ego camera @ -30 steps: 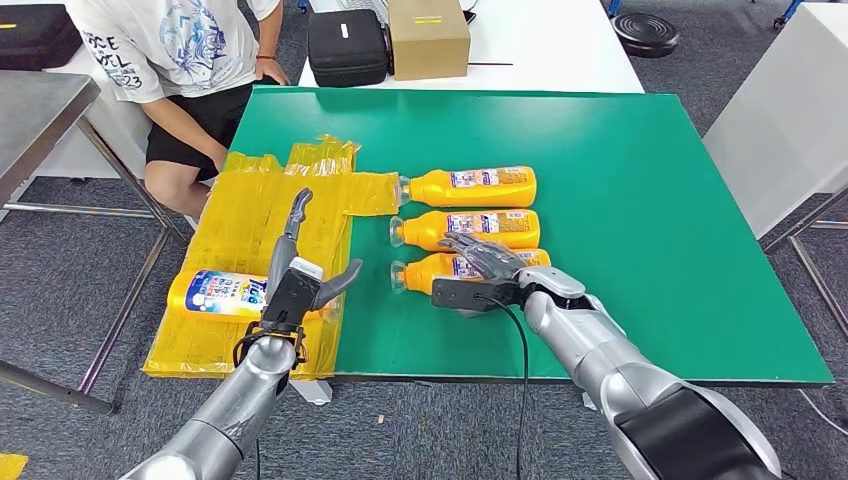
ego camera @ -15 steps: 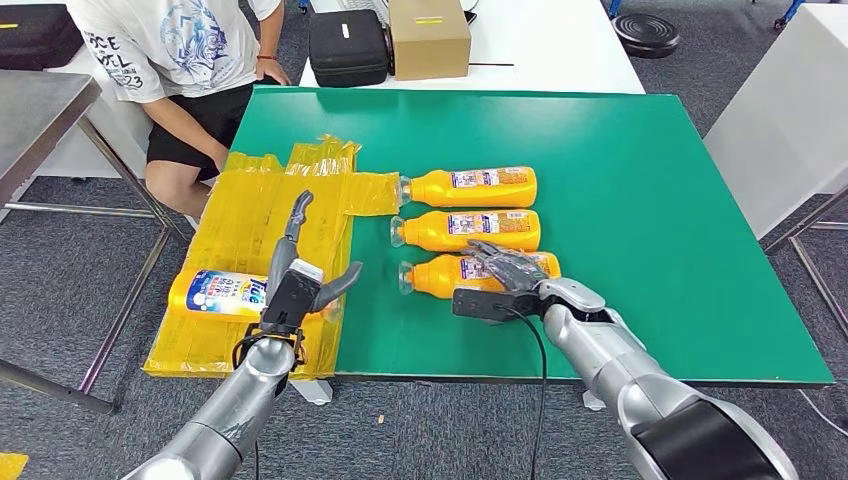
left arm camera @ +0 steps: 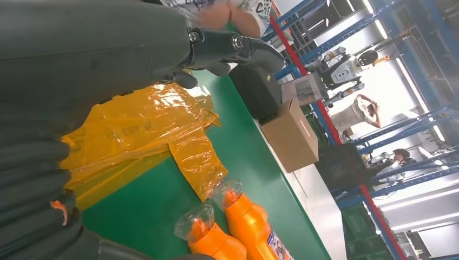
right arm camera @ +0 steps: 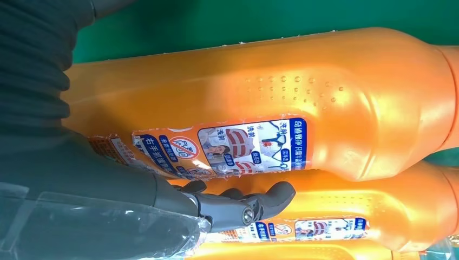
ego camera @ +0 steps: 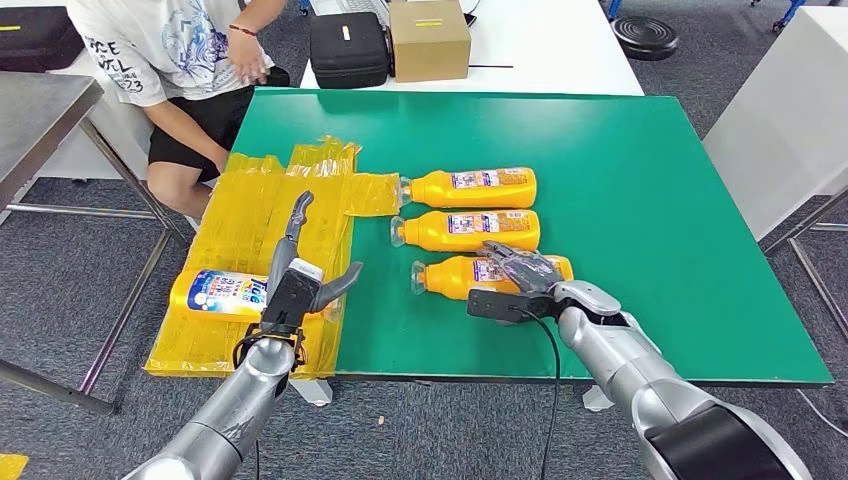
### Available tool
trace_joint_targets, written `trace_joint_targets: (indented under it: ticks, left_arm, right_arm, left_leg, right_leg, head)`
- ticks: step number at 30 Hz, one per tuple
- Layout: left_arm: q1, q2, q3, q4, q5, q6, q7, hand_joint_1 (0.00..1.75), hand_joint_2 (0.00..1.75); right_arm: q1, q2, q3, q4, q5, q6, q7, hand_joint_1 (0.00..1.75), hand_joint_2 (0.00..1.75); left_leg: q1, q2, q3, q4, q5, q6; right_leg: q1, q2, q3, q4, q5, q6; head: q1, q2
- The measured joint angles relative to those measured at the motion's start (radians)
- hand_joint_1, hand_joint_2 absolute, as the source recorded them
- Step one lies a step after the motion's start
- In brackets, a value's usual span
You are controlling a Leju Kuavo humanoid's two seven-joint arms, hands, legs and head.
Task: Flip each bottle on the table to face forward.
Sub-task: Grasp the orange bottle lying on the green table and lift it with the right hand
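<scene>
The nearest bottle [ego camera: 470, 273] has slid right under the right hand [ego camera: 520, 283], fingers [ego camera: 515, 262] draped loosely over it.

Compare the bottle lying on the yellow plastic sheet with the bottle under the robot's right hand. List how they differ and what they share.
The bottle on the yellow sheet shows a large blue-and-white label; the bottle under the right hand shows a small label strip. The first lies apart on the yellow sheet, untouched by the left hand; the second lies on the green table, nearest in a row of three, with the right hand on it. Both are orange and lie on their sides.
</scene>
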Motion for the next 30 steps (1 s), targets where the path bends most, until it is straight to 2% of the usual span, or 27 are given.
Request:
trace_joint_targets:
  ticks: [3,4,7,8,21,30]
  left_arm:
    - [0.000,0.000,0.000,0.000,0.000,0.001,0.000,0.00,1.75]
    - [0.000,0.000,0.000,0.000,0.000,0.001,0.000,0.00,1.75]
    - [0.000,0.000,0.000,0.000,0.002,0.000,0.001,0.00,1.75]
    - [0.000,0.000,0.000,0.000,0.003,0.000,0.002,0.00,1.75]
    - [0.000,0.000,0.000,0.000,0.017,0.000,0.004,0.00,1.75]
    - [0.000,0.000,0.000,0.000,0.023,-0.002,0.004,0.00,1.75]
  right_arm:
    - [0.000,-0.001,-0.004,0.000,0.000,0.002,0.001,0.02,1.75]
    - [0.000,-0.001,-0.005,0.000,0.001,0.003,0.001,0.32,1.75]
    - [-0.001,-0.003,-0.006,0.000,0.004,0.009,0.001,1.61,1.75]
    - [-0.001,-0.004,-0.006,0.000,0.006,0.014,0.001,1.75,1.75]
    - [-0.014,-0.013,-0.010,-0.001,0.009,0.067,-0.007,1.75,1.75]
    - [-0.009,-0.015,-0.017,-0.002,0.000,0.054,-0.018,1.75,1.75]
  left_leg:
    - [0.000,0.000,0.000,0.000,0.000,0.000]
    - [0.000,0.000,0.000,0.000,0.000,0.000]
    - [0.000,0.000,0.000,0.000,0.000,0.000]
    - [0.000,0.000,0.000,0.000,0.000,0.000]
    - [0.000,0.000,0.001,0.000,0.000,0.000]
    - [0.000,0.000,0.001,0.000,0.000,0.000]
  right_leg:
    - [0.000,0.000,0.000,0.000,0.000,0.000]
    - [0.000,0.000,0.000,0.000,0.000,0.000]
    - [0.000,0.000,0.000,0.000,0.000,0.000]
    - [0.000,0.000,0.000,0.000,0.000,0.000]
    - [0.000,0.000,0.001,0.000,0.000,0.000]
    - [0.000,0.000,0.001,0.000,0.000,0.000]
  head:
    - [0.000,0.000]
    - [0.000,0.000]
    - [0.000,0.000]
    - [0.000,0.000]
    - [0.000,0.000]
    - [0.000,0.000]
